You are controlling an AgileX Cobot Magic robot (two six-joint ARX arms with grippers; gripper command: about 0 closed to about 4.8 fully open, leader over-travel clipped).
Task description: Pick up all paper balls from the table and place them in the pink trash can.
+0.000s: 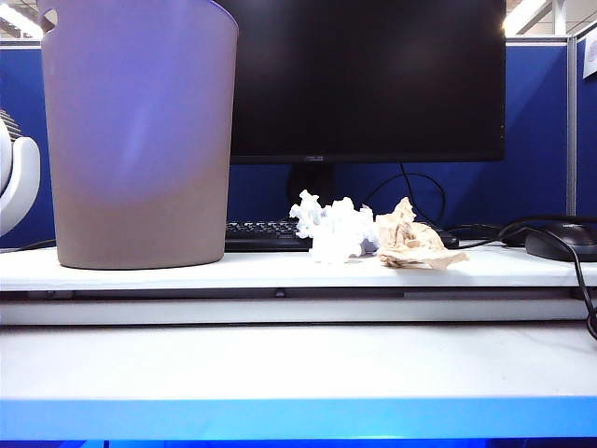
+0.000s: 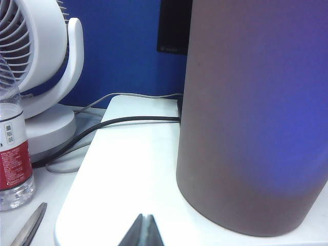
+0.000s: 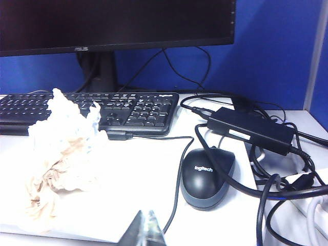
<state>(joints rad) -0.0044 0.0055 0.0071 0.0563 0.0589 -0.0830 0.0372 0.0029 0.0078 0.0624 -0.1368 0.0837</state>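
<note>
The pink trash can [image 1: 140,140] stands upright on the left of the white table [image 1: 280,271]. Right of centre lie two paper balls side by side and touching: a spiky white one [image 1: 336,229] and a flatter tan one [image 1: 415,245]. Neither gripper shows in the exterior view. In the left wrist view, my left gripper [image 2: 143,219] is shut and empty, well above the table in front of the trash can [image 2: 256,118]. In the right wrist view, my right gripper [image 3: 145,215] is shut and empty, a short way from the tan paper ball [image 3: 51,174].
A monitor [image 1: 364,75] and keyboard [image 3: 102,110] sit behind the balls. A black mouse [image 3: 207,177], a power adapter [image 3: 251,130] and tangled cables lie to the right. A white fan [image 2: 36,51], a water bottle [image 2: 13,154] and a grey metal blade [image 2: 28,225] are left of the can.
</note>
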